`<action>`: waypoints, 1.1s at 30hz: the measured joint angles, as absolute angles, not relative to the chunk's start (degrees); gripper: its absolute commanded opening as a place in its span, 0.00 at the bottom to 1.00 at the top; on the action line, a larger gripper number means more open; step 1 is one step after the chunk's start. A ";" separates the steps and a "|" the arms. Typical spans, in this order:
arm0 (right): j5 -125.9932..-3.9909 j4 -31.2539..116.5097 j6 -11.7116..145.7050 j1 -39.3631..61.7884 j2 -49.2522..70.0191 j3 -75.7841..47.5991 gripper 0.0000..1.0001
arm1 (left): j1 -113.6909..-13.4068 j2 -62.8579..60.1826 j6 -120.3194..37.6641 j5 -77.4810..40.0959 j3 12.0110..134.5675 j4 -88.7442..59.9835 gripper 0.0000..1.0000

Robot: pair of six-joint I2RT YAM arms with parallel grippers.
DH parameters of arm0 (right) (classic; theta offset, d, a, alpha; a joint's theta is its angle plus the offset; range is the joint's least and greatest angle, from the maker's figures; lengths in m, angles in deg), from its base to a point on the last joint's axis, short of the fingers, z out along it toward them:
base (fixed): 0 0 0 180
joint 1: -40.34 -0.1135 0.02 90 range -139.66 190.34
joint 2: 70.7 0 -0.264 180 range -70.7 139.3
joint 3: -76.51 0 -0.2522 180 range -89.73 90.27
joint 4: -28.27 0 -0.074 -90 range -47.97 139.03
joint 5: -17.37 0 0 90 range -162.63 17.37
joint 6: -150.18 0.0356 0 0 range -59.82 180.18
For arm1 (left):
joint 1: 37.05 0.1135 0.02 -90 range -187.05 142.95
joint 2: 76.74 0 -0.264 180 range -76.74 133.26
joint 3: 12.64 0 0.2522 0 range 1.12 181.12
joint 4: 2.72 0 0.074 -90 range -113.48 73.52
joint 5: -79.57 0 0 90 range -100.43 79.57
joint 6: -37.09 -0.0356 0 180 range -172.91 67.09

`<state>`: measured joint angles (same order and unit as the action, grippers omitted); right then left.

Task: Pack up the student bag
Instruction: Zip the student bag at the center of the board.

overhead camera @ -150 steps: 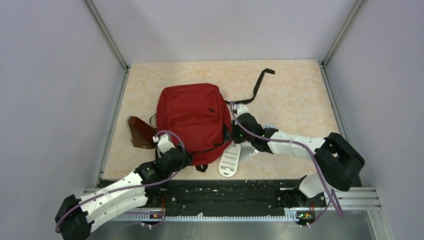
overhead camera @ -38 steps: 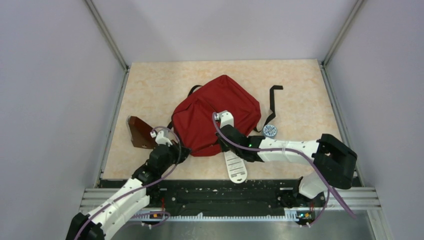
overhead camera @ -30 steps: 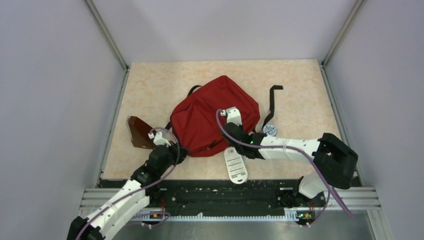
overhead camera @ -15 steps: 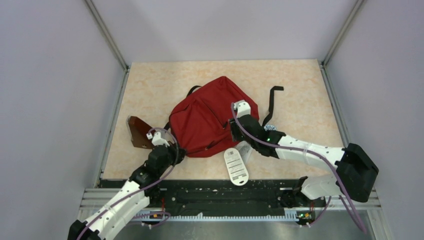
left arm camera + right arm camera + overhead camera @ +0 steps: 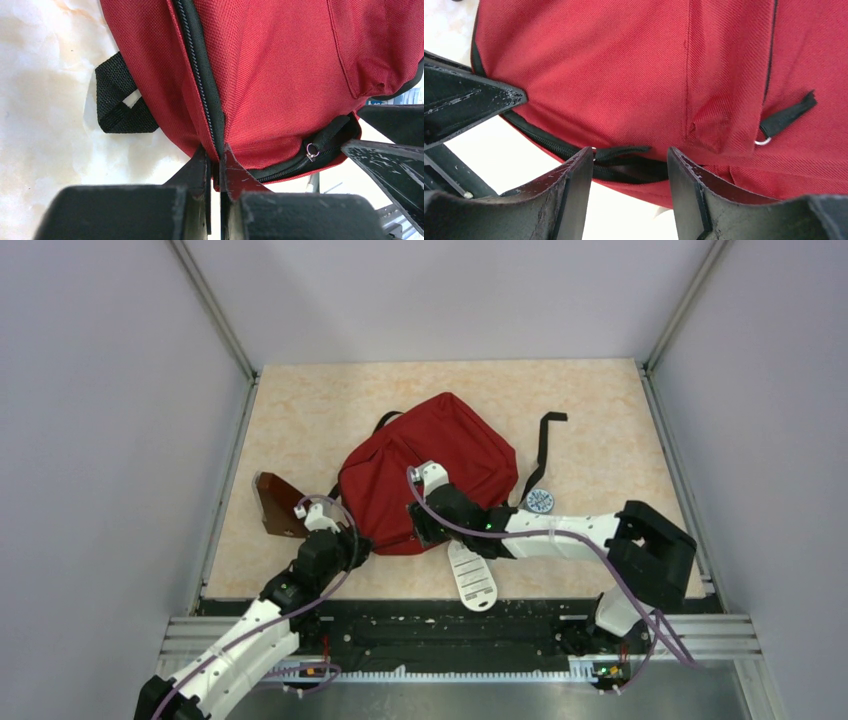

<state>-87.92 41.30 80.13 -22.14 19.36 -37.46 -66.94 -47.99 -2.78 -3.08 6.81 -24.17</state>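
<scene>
Here, the red backpack (image 5: 430,465) lies flat at the middle of the marbled surface (image 5: 600,410), with a black webbing strap (image 5: 545,445) trailing off at its 2 o'clock. The left claw (image 5: 214,155) is pinched tight on the backpack's 8 o'clock corner, right at the black zipper seam (image 5: 200,65). The right claw (image 5: 629,155) sits at the 6 o'clock edge, its jaws apart on either side of a black zipper pull (image 5: 621,150). A brown triangular pouch (image 5: 278,505) rests at 9 o'clock, a white oblong object (image 5: 470,578) at 6 o'clock and a small round disc (image 5: 540,501) at 4 o'clock.
</scene>
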 measured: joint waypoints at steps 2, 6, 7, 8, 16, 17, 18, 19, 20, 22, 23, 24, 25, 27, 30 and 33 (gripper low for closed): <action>-87.94 41.19 80.65 -22.14 21.03 -36.30 0.54 | -66.94 -47.97 -2.69 -3.08 6.81 -24.12 0.00; -87.88 41.19 81.70 -22.14 24.17 -34.35 0.53 | -66.94 -47.97 -2.63 -3.08 6.81 -24.10 0.00; -87.88 41.17 81.92 -22.14 24.87 -33.91 0.52 | -66.94 -47.97 -2.63 -3.08 6.81 -24.08 0.00; -87.86 41.26 82.33 -22.14 25.64 -33.43 0.50 | -66.94 -47.97 -2.60 -3.10 6.81 -24.08 0.00; -87.57 41.19 84.48 -22.14 27.30 -32.91 0.10 | -66.94 -47.97 -2.43 -3.10 6.81 -24.10 0.00; -87.57 41.30 84.63 -22.14 27.67 -32.65 0.04 | -66.94 -47.97 -2.43 -3.10 6.81 -24.10 0.00; -87.66 41.26 84.96 -22.14 28.09 -32.38 0.00 | -66.94 -47.99 -2.43 -3.08 6.81 -24.12 0.00; -87.75 41.28 85.09 -22.14 28.39 -32.19 0.00 | -66.94 -48.01 -2.43 -3.08 6.81 -24.12 0.00; -87.86 41.23 85.28 -22.14 28.59 -32.17 0.00 | -66.94 -48.03 -2.43 -3.08 6.81 -24.14 0.00; -88.38 41.50 85.37 -22.14 28.72 -32.17 0.00 | -66.94 -48.17 -2.41 -3.08 6.81 -24.19 0.00; -88.86 41.61 85.37 -22.14 28.72 -32.17 0.00 | -66.94 -48.25 -2.41 -3.05 6.81 -24.25 0.00; -89.41 41.61 85.37 -22.14 28.72 -32.17 0.00 | -66.94 -48.49 -2.41 -3.05 6.81 -24.34 0.00; -90.09 41.63 85.31 -22.14 28.72 -32.17 0.00 | -66.94 -48.71 -2.39 -3.03 6.81 -24.43 0.00; -92.01 41.61 85.15 -22.14 28.57 -32.36 0.00 | -66.94 -49.19 -2.39 -3.01 6.81 -24.71 0.00; -95.94 41.56 84.19 -22.16 26.93 -33.91 0.00 | -66.94 -49.67 -2.39 -2.81 6.81 -24.98 0.00; -100.05 41.56 83.06 -22.18 23.76 -35.79 0.00 | -66.94 -50.37 -2.36 -2.62 6.81 -25.26 0.00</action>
<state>-100.05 41.56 83.06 -22.18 23.76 -35.79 -66.94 -50.37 -2.36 -2.62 6.81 -25.26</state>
